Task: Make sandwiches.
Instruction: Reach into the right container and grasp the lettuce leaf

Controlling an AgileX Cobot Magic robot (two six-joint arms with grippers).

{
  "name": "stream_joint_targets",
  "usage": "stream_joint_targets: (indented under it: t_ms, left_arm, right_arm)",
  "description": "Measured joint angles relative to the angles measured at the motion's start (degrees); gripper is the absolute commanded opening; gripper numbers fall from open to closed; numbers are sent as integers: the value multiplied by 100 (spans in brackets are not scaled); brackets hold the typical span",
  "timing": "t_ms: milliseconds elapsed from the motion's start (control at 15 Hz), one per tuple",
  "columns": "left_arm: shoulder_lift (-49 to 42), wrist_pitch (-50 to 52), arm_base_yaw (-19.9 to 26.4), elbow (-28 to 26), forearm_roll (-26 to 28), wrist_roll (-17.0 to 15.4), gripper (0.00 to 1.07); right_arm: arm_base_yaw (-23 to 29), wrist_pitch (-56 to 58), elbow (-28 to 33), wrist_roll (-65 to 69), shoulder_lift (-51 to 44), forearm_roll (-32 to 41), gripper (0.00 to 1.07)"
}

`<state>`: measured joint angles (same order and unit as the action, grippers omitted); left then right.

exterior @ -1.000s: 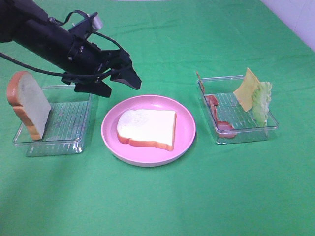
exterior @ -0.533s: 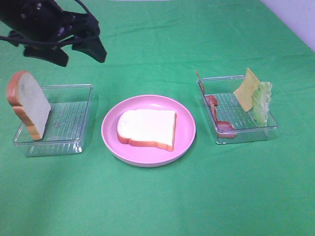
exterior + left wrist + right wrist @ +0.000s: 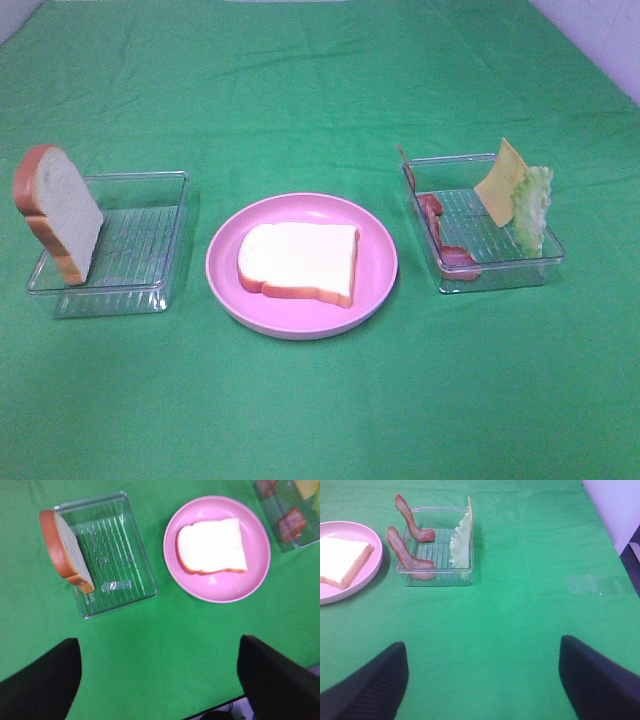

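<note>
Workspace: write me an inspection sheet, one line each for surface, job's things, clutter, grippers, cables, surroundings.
Surface: green cloth, lightly creased.
Job's things: one bread slice lies flat on the pink plate; a second bread slice stands on edge in the left tray; bacon strips, cheese and lettuce stand in the right tray.
Clutter: nothing seen.
Grippers: left gripper and right gripper both open, empty, above bare cloth.
Cables: dark cable beyond the cloth's edge.
Surroundings: pale wall beyond the cloth's right edge.

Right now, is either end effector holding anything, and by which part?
Nothing is held. The left end effector and the right end effector both stand open; the bread slice lies free on the pink plate.
</note>
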<state>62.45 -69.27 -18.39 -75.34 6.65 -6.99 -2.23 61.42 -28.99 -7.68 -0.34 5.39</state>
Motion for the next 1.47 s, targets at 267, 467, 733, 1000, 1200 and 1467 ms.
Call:
stream_joint_targets:
  t_ms: [267, 467, 733, 1000, 1200, 1467]
  left_arm:
    - [-1788, -6, 0, 854, 17, 0, 81]
    - [-3380, -52, 0, 2257, -178, 11, 81]
    - [-4681, -69, 0, 3615, -539, 372, 81]
    - [-5592, -57, 0, 4343, -539, 602, 81]
    - [-5953, 292, 0, 4395, -539, 825, 81]
    - [-6245, 693, 0, 4566, -539, 1123, 81]
  right_arm:
    - [0, 0, 0, 0, 0, 0, 78]
    - [0, 0, 0, 0, 0, 0, 78]
    - [0, 0, 0, 0, 0, 0, 78]
    - [0, 0, 0, 0, 0, 0, 78]
    - [0, 0, 0, 0, 0, 0, 78]
    - [0, 0, 0, 0, 0, 0, 78]
